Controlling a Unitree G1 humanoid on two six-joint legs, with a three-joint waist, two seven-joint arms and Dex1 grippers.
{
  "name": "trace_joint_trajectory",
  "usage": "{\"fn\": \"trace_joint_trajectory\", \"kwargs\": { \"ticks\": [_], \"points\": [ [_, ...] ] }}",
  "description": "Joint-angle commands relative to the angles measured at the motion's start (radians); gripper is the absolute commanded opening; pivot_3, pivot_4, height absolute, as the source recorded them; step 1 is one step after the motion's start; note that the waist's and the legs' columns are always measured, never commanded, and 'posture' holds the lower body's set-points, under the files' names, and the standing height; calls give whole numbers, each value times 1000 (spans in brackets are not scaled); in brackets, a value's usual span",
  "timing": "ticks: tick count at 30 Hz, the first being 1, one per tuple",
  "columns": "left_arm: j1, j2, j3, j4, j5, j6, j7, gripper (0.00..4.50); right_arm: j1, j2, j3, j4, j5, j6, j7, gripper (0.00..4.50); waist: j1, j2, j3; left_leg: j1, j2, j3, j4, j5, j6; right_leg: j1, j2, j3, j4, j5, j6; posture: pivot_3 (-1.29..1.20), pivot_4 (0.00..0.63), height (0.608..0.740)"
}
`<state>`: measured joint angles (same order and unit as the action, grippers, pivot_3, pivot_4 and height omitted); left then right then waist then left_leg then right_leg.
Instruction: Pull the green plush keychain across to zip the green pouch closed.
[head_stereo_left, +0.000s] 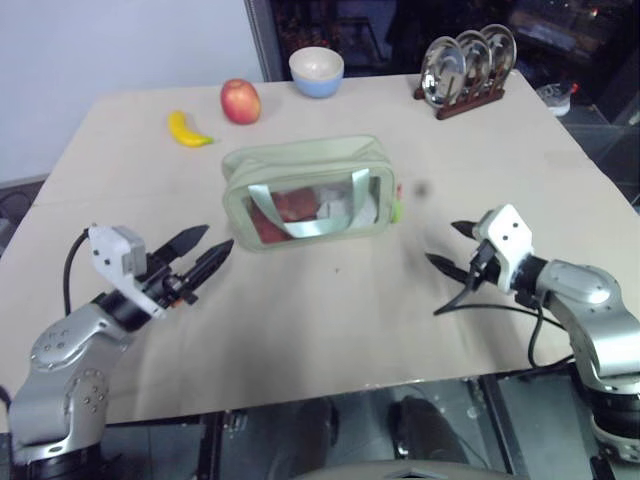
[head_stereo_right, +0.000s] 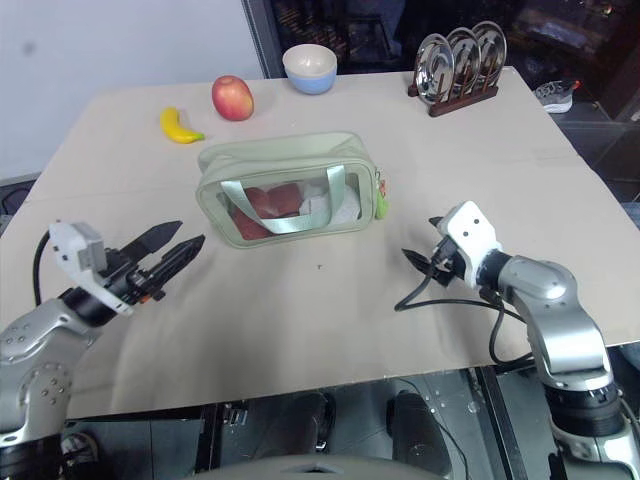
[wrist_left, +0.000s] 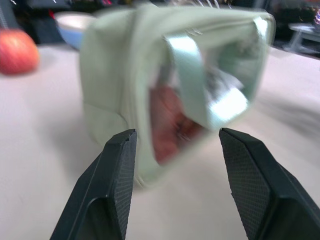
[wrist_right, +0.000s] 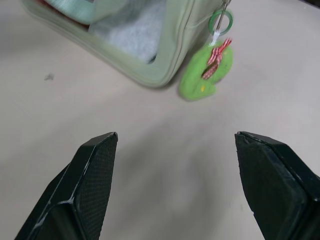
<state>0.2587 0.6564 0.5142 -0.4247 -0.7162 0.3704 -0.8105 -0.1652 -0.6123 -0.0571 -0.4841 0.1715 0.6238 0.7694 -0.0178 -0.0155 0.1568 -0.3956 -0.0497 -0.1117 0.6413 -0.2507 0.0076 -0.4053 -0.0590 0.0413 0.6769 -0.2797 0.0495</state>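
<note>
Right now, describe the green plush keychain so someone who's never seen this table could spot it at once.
Find the pale green pouch with the clear window in the middle of the table. The keychain hangs at the pouch's end on the robot's right, touching the tabletop. It is the only bright lime, fuzzy thing there, with a small red-and-white bow.

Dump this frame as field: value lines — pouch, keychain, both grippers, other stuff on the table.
pouch: green pouch mid-table, red item behind its clear window
keychain: green plush keychain hangs at the pouch's right end, touching the table
left gripper: left gripper open, empty, short of the pouch's left end
right gripper: right gripper open, empty, apart from the keychain
far side: banana, apple, bowl, plate rack
</note>
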Motion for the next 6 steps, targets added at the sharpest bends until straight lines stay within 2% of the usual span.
{"fn": "trace_joint_trajectory", "kwargs": {
  "ticks": [1,6],
  "points": [
    [67,21,51,-76,-31,9,-43,2695,-10,-54,-21,-13,10,-32,25,3800,3,1,1,0,0,0,0,0,0,1,0,0,0,0,0,0,150,740],
    [149,26,65,-99,-29,12,-70,2695,-72,-106,-20,18,33,-22,40,3800,5,2,1,0,1,-1,2,0,0,2,1,-2,0,0,0,0,150,740]
  ]
}}
